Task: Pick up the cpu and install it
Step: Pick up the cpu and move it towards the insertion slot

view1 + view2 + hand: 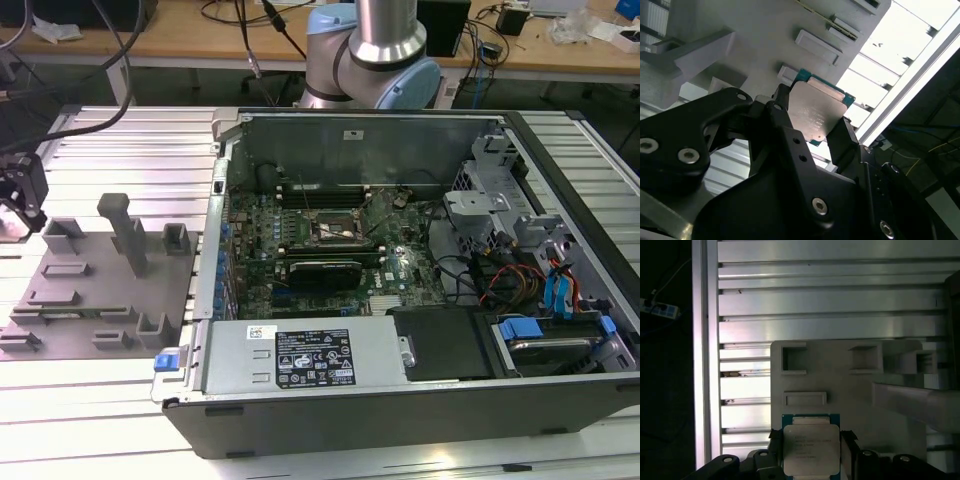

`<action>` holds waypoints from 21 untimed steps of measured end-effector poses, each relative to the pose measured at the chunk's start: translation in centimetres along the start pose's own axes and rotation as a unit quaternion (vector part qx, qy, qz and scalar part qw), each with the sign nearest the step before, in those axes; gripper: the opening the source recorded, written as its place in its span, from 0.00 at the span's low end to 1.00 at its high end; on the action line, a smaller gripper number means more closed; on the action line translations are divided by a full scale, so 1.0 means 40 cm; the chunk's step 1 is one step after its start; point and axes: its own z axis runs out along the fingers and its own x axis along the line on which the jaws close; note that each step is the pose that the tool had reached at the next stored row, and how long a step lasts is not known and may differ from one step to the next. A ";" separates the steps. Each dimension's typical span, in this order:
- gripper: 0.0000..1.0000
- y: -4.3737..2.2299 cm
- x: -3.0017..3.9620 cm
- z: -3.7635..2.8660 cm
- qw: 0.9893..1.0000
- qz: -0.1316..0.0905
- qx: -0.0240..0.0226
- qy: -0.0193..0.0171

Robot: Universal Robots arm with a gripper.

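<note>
the jaws are clamped on the cpu (811, 450): in both wrist views a black finger (848, 447) presses on each of two opposite edges. its silvery top (817, 112) faces the cameras, with a thin green rim showing around it. the cpu is held over the near-left part of a grey fixture plate (840, 385), just beside a shallow rectangular recess (805, 399). the plate also carries square pockets and a tall upright post (125, 232).

in the exterior view the jaws hang at the exterior view's left edge, above the plate's far left corner. the plate (100, 290) lies on a table (120, 150) of aluminium slats. on the exterior view's right, well apart from the jaws, an open computer case (400, 420) lies on the same table. its motherboard is exposed, with the square socket (335, 228) near the middle and a white label (312, 357) on the near side. the arm's base (370, 50) stands behind the case.
</note>
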 end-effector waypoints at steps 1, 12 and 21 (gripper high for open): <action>0.55 0.000 0.000 -0.002 1.000 0.000 0.000 0.000; 0.55 0.002 -0.001 -0.032 1.000 0.000 0.000 0.000; 0.55 0.004 -0.002 -0.082 1.000 0.000 0.000 0.000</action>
